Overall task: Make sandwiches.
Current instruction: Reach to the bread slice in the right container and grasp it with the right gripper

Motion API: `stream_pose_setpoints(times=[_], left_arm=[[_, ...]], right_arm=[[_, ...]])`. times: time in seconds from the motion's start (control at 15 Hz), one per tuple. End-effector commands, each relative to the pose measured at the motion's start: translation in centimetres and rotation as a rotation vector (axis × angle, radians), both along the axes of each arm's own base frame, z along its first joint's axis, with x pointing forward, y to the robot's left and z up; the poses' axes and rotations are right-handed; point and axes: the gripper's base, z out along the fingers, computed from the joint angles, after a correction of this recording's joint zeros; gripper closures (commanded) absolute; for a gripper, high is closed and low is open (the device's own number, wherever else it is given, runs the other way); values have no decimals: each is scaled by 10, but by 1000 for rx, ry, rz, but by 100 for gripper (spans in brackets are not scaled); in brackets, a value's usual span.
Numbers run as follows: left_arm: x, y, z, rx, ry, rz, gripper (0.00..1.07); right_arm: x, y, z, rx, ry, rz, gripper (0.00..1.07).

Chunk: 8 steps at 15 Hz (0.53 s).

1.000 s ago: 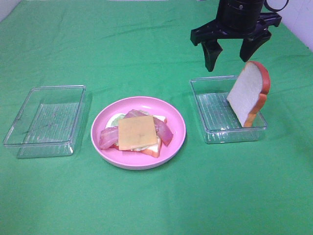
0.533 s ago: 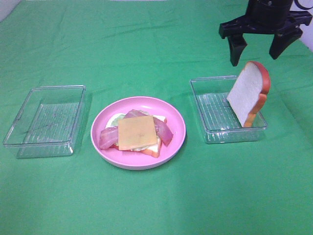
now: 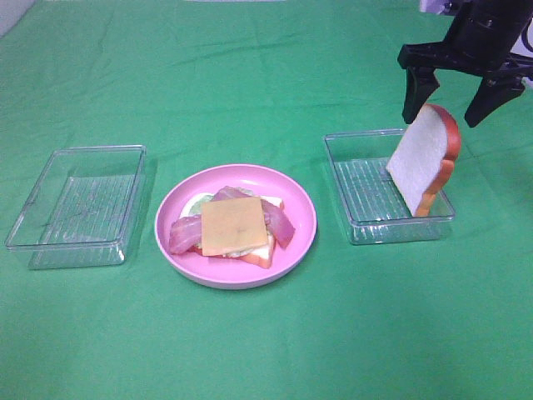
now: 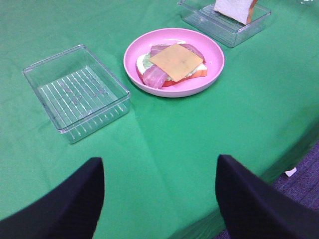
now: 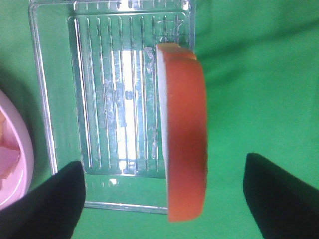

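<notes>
Two clear trays sit on the green cloth [image 3: 250, 350]. One tray [image 3: 79, 204] is on the left side. Next comes the pink plate [image 3: 236, 223], holding bread, lettuce, bacon [image 3: 185, 232] and a yellow cheese slice [image 3: 234, 225] on top. Then the second tray [image 3: 387, 185] holds a bread slice [image 3: 423, 158] standing tilted on its edge. Above it hangs the right gripper [image 3: 452, 83], fingers spread wide, touching nothing. The left gripper [image 4: 159, 199] is spread too, over bare cloth.
</notes>
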Motion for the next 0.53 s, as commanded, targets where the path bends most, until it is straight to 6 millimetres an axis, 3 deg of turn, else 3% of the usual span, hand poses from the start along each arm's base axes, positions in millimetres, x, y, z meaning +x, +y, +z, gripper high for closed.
stream_pose_setpoints(times=[0.07,0.13,0.47,0.53], left_arm=[[-2,1,0,-21,-23,-2,45],[-2,1,0,-21,-23,-2,45],[-2,1,0,-21,-23,-2,45],[-2,1,0,-21,-23,-2,45]], right_arm=[[7,-2,-19,-9,24,12,28],[8,-2,-24,-16,31,15,32],[8,-3,-27,-32,42,18,86],[7,-3,-27,-31,51,17,91]])
